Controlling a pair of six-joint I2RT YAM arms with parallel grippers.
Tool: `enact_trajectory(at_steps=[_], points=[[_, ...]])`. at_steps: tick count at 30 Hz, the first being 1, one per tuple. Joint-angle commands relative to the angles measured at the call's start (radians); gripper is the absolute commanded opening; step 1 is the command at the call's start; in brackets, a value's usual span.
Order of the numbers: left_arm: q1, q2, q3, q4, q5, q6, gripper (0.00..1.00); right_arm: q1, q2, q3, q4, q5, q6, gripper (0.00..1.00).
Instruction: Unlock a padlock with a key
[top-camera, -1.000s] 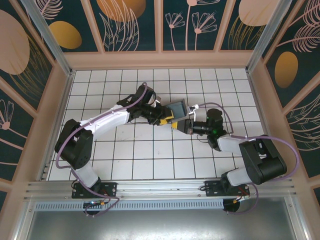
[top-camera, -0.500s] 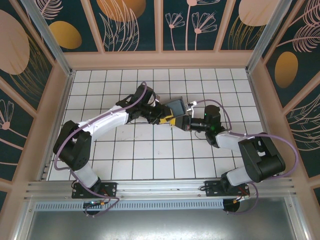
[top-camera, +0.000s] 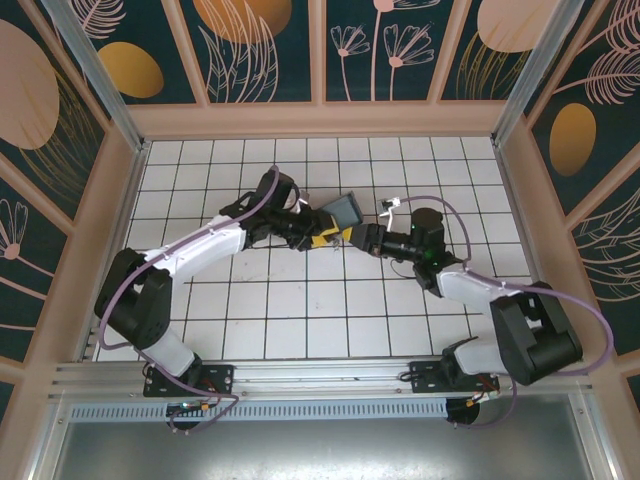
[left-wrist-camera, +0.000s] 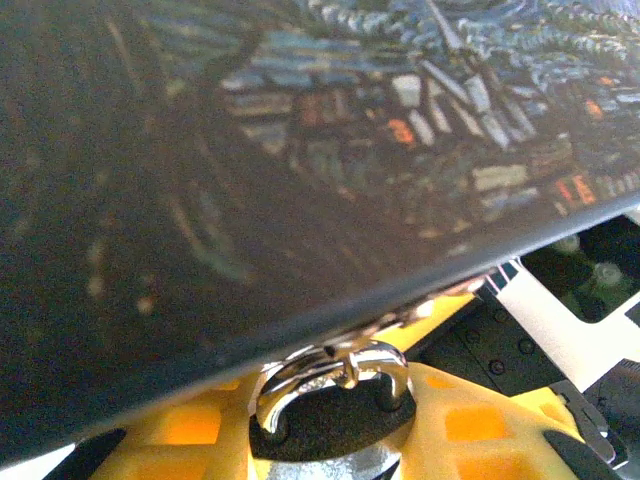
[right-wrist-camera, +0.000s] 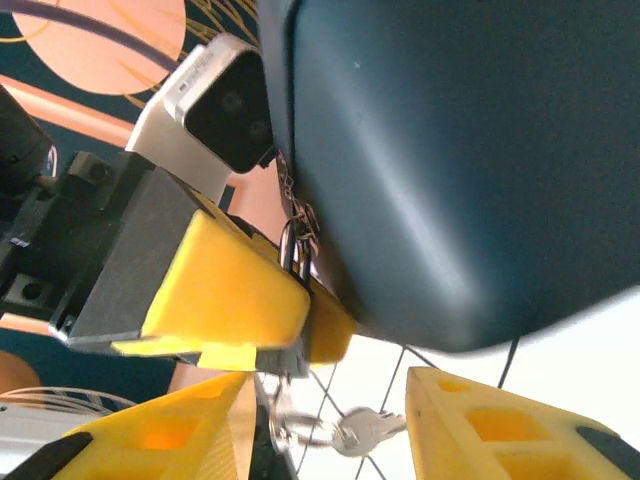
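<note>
The left gripper is closed on the padlock. The right gripper stands open, and the key hangs between its fingers.

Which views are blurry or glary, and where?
Left wrist: the painted box looms close, dark and soft, while the padlock shackle flares with bright glints. Right wrist: the box is a smooth blur, the key fairly crisp against a washed-out background. Top external: evenly lit and sharp.

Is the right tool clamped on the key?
No, the key dangles between the right tool's spread fingers, touching neither.
</note>
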Motion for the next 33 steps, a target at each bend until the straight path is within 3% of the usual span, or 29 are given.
enact_trajectory(at_steps=[1, 4, 6, 9, 13, 16, 18, 25, 33], points=[[0.028, -0.037, 0.001, 0.017, 0.039, -0.004, 0.12, -0.017, -0.069, 0.008, -0.177, 0.025, -0.148, 0.46], [0.042, -0.04, 0.005, 0.005, 0.038, -0.001, 0.12, -0.001, -0.15, 0.001, -0.291, 0.051, -0.287, 0.46], [0.045, -0.037, 0.013, -0.009, 0.036, 0.004, 0.12, 0.055, -0.213, -0.001, -0.35, 0.154, -0.42, 0.43], [0.045, -0.023, 0.039, -0.051, 0.039, 0.021, 0.12, 0.168, -0.266, 0.008, -0.379, 0.393, -0.639, 0.34], [0.046, -0.009, 0.073, -0.107, 0.024, 0.043, 0.11, 0.317, -0.279, -0.049, -0.204, 0.708, -0.925, 0.31], [0.046, -0.005, 0.101, -0.147, 0.004, 0.06, 0.11, 0.377, -0.26, -0.11, -0.068, 0.787, -1.125, 0.31], [0.045, -0.001, 0.112, -0.16, 0.004, 0.065, 0.12, 0.401, -0.248, -0.146, 0.018, 0.8, -1.209, 0.32], [0.045, 0.011, 0.132, -0.21, -0.011, 0.091, 0.13, 0.558, -0.155, -0.23, 0.384, 1.015, -1.49, 0.32], [0.045, 0.013, 0.135, -0.204, -0.002, 0.088, 0.13, 0.577, -0.056, -0.191, 0.488, 1.036, -1.58, 0.33]])
